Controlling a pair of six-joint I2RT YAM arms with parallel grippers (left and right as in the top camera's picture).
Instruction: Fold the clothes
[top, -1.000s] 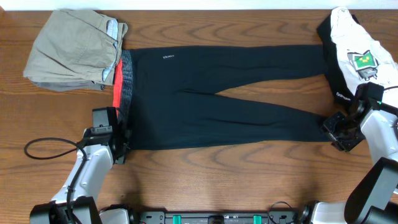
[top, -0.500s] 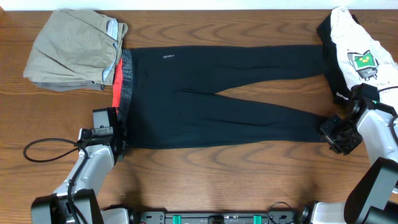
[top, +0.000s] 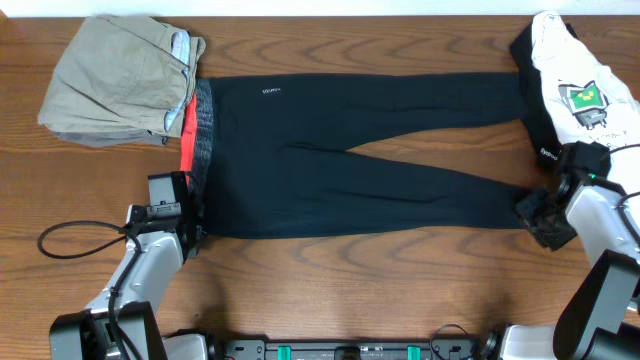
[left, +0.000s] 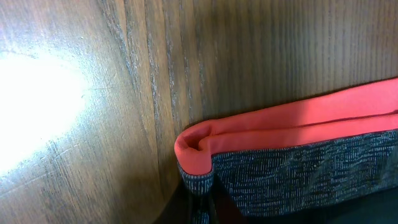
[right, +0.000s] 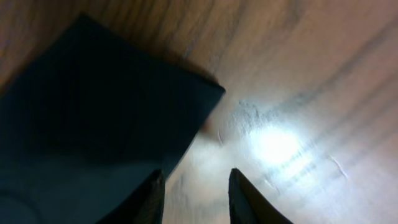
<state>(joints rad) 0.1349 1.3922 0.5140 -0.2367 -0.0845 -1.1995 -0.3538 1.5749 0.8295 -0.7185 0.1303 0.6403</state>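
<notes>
**Seat both corners before lifting**

The pants (top: 380, 110) lie flat on the bench (top: 350, 290). The waistband (left: 298, 162) is at our left jaws, and the near leg's cuff (right: 93, 112) is at our right jaws. Our left jaws are pressed together, and as far as we can tell they pinch the waistband's near corner. Our right jaws stand spread with bare wood between them, and the cuff corner lies just outside them. We judge the right jaws should shift onto the cuff and close first. Both should then rise evenly, or the stretchy cloth may skew.

pants (top: 350, 170) flat across table (top: 350, 290), waistband left, legs right, folded trousers (top: 115, 80) far left touching waistband, second garment (top: 575, 95) far right beside leg ends
</notes>
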